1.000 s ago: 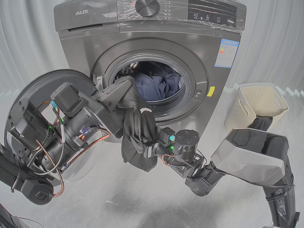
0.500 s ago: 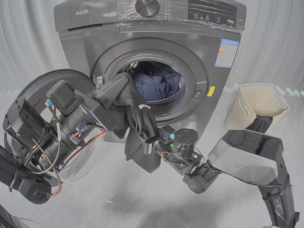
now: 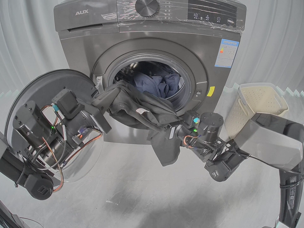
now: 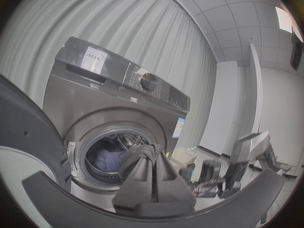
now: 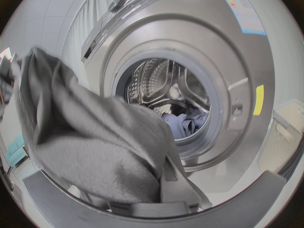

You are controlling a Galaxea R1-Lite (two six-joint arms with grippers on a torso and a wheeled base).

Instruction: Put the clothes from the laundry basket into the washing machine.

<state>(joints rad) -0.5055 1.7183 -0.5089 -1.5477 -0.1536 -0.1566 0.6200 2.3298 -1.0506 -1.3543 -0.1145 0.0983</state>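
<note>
A dark grey garment (image 3: 139, 108) hangs spread between my two grippers in front of the washing machine's open drum (image 3: 148, 79). My left gripper (image 3: 104, 98) is shut on one end of it, near the drum's left rim; in the left wrist view its fingers (image 4: 142, 174) pinch a bunch of the cloth (image 4: 141, 152). Below the drum's right rim, my right gripper (image 3: 169, 131) is shut on the other end, with a flap hanging down (image 3: 164, 151). The cloth (image 5: 95, 143) drapes over the right gripper (image 5: 166, 174). Blue clothes (image 3: 158, 83) lie inside the drum.
The round door (image 3: 41, 89) stands swung open to the left, behind my left arm. A cream laundry basket (image 3: 253, 89) sits on the floor to the right of the machine, partly behind my right arm. Grey floor lies bare in front.
My right gripper has swung right and up with its end of the garment, stretching the cloth out sideways. My left gripper has dropped a little and drawn left.
</note>
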